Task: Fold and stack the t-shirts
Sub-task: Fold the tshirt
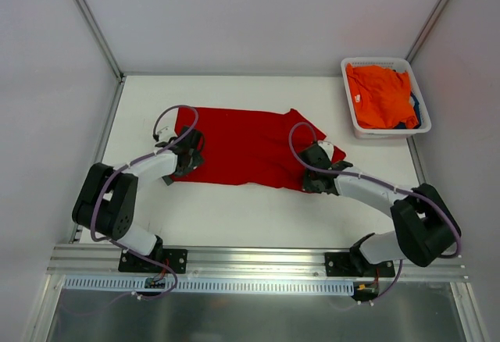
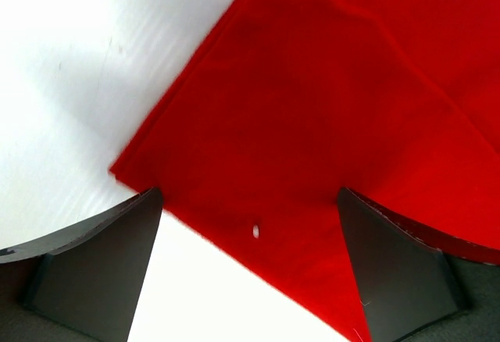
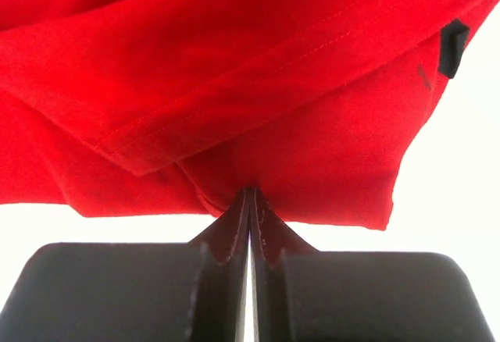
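White worktop is being covered at centre frame by the red t-shirt. The left gripper is being held over its lower-left corner, jaws spread wide. Its lower edge is being pinched by the right gripper, jaws pressed together. The orange t-shirt is being held in the basket, upper right.

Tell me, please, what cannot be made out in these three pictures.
Top view: the dark blue cloth in the white plastic basket lies mostly under the bright orange t-shirt; its kind is unclear.
Right wrist view: the shut right gripper hides how much of the bright red t-shirt it pinches.
Left wrist view: the open left gripper is at the shirt's corner; whether it touches the cloth cannot be judged.
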